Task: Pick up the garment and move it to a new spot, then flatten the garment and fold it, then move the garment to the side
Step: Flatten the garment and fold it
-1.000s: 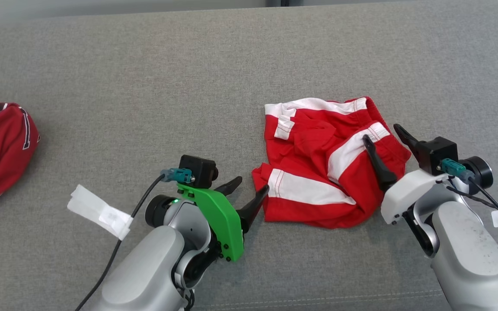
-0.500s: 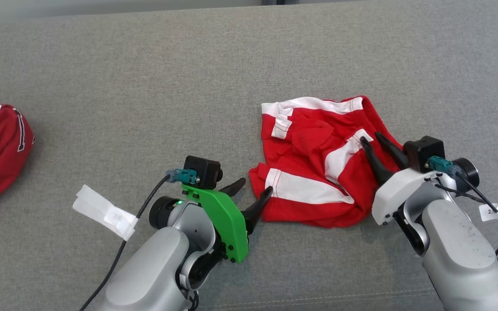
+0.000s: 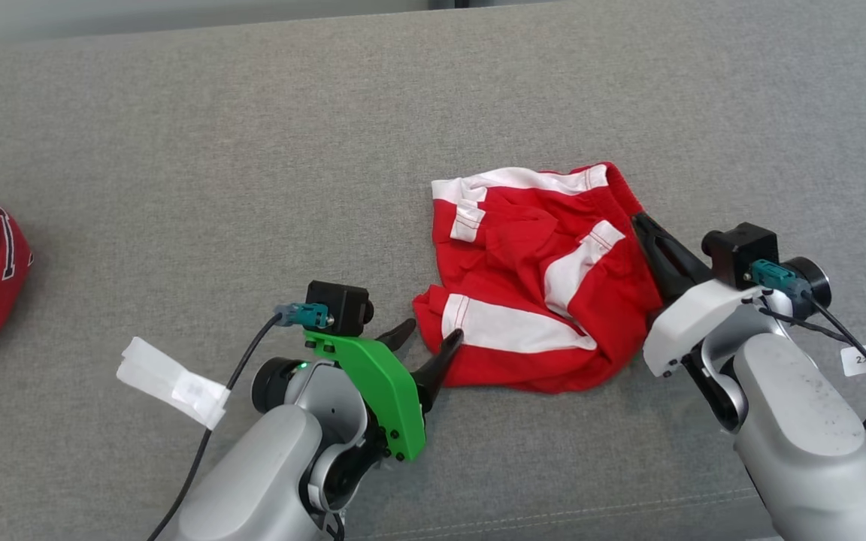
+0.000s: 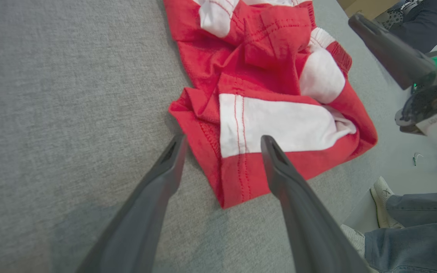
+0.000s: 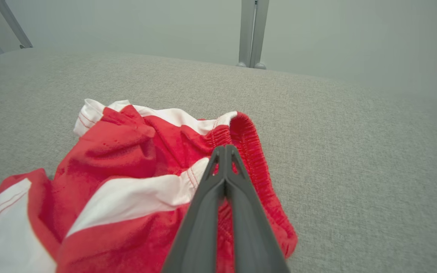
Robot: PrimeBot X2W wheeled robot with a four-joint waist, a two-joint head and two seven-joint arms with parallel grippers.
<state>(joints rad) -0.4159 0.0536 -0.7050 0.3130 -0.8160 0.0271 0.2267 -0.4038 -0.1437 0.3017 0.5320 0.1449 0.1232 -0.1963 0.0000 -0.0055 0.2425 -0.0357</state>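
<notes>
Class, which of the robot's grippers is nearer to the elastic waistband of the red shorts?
Right. The right gripper has its fingers shut on the waistband; the left gripper is open at the opposite hem corner.

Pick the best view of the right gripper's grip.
Right wrist view: right gripper shut on the red shorts beside the waistband. Head view shows it side-on at the shorts' edge; left wrist view, its fingers beyond the shorts.

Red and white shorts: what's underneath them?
The grey fabric surface shows all around the shorts, which lie on it; whatever sits beneath their bunched folds is covered.
</notes>
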